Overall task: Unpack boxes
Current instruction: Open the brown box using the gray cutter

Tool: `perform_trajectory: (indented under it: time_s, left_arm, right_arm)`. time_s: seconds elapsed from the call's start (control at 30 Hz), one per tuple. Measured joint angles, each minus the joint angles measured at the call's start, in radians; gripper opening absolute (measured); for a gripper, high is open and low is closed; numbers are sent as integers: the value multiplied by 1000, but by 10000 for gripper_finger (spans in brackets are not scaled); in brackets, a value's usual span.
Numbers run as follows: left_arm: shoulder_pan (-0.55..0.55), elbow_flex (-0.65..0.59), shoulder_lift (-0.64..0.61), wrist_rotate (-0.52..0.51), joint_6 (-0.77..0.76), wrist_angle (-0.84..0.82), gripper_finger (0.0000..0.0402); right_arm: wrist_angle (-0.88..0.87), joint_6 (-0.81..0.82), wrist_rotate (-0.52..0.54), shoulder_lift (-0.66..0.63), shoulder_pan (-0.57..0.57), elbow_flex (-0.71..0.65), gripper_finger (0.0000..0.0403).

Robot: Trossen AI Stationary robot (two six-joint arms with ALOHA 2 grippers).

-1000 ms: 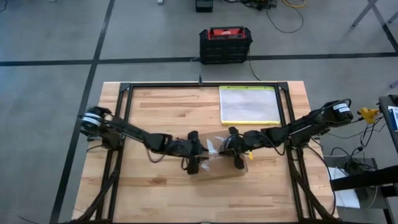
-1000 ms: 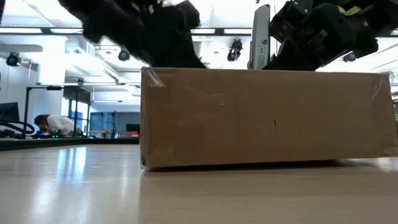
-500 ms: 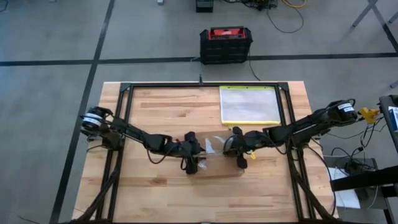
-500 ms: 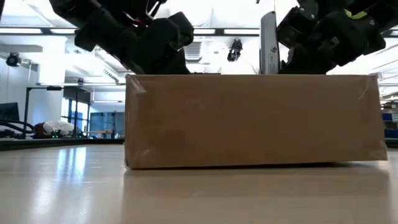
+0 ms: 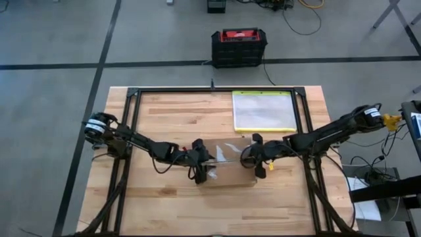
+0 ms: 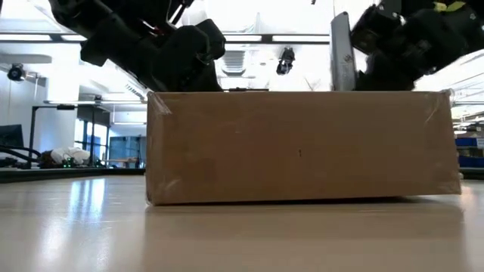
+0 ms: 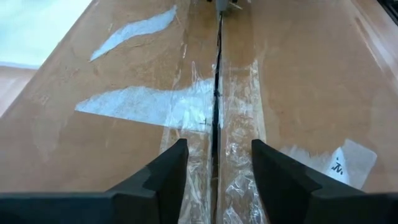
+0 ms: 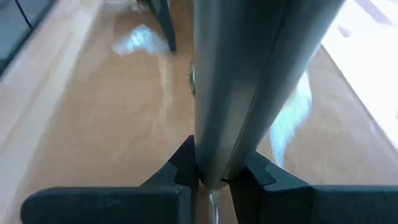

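Observation:
The brown cardboard box (image 5: 229,168) lies flat on the table near its middle, with clear tape along its top seam (image 7: 217,93). My left gripper (image 7: 214,168) is open at the box's left end, slanting down, one finger on each side of the seam. My right gripper (image 8: 214,174) is at the box's right end (image 5: 255,161), shut on a grey metal tool (image 8: 249,81). In the low view the tool (image 6: 342,53) stands upright above the box top; its lower tip is hidden behind the box's near edge. My left gripper is low over the box top (image 7: 124,124), but I cannot tell whether its fingertips touch it. My right gripper pinches the grey tool's lower part (image 8: 211,165) between its two fingers. The fingers slant down from the table's right, and the tool stands up above them.
A clear plastic pouch with a yellow-green edge (image 5: 263,110) lies flat at the table's far right. A black-and-red case (image 5: 239,47) stands on the floor beyond the far edge. Black frame rails (image 5: 131,131) run along the table's left and right sides.
My right gripper has drawn back toward the table's right edge with the tool, along the box top. My left gripper has sunk toward the box's left end. The box has slid a little toward the table's left.

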Motion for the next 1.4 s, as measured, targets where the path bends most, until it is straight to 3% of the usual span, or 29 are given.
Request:
perform_trajectory:
  time_s: [0.53,0.73,0.87,1.1,1.27,1.4]
  left_arm:
    - [-29,-6,-4,-4,-56,0,155]
    - [-35,-6,-13,8,-82,-7,147]
    - [-40,-12,-36,16,-83,-87,151]
    - [-48,-27,-176,13,-124,-196,154]
    - [-55,-31,-362,-95,-119,-405,146]
    - [0,-33,-462,-204,-71,-554,143]
  right_arm:
    - [-214,46,-4,-208,34,-6,40]
    - [-184,34,-7,-243,48,-18,40]
    - [-47,-32,-6,-247,46,-20,40]
    - [143,-17,138,-195,48,-17,40]
    - [-22,172,147,-163,75,-23,40]
    - [-80,281,145,-108,106,-23,40]
